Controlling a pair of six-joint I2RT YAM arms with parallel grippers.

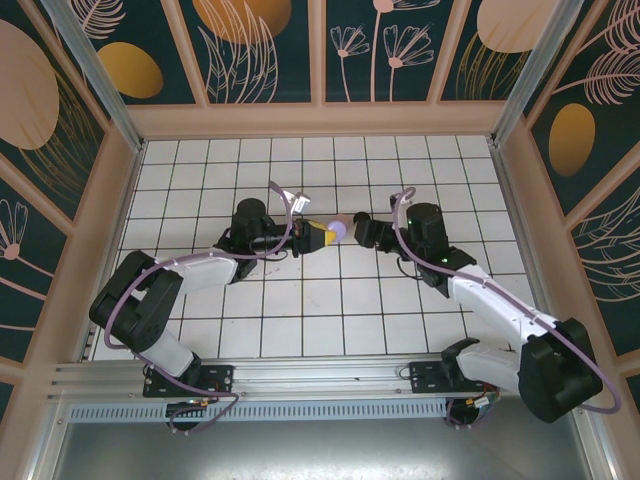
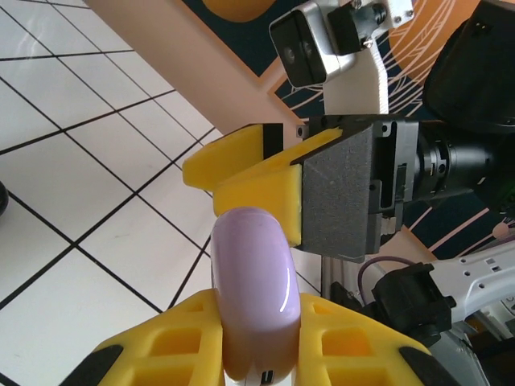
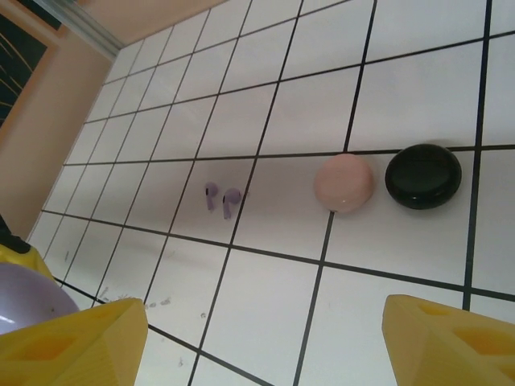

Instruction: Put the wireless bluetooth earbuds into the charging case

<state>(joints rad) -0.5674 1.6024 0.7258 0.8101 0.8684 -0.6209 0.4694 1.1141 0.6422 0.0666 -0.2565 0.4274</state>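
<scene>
While the left gripper [image 2: 256, 346] is clamped on a smooth, glossy lilac case [image 2: 253, 281] (an egg-like pebble standing between hollowed yellow plastic fingers [image 2: 177, 346]), the right gripper [image 3: 261, 346] gapes wide with nothing in it, one finger just beside that case. Two tiny stemmed lilac earbuds [image 3: 222, 198] lie side by side on the white tiled table [image 3: 418, 88], well in from its edges, near a pink domed case [image 3: 344, 182] just beside a glossy black case [image 3: 423, 175].

The lilac charging case [image 2: 253, 281] looks like smooth, glossy plastic; the left gripper [image 2: 256, 326] has matt yellow plastic fingers [image 2: 354, 342]. The black case [image 3: 422, 175] shines; the pink case [image 3: 344, 182] is duller, perhaps satin.
</scene>
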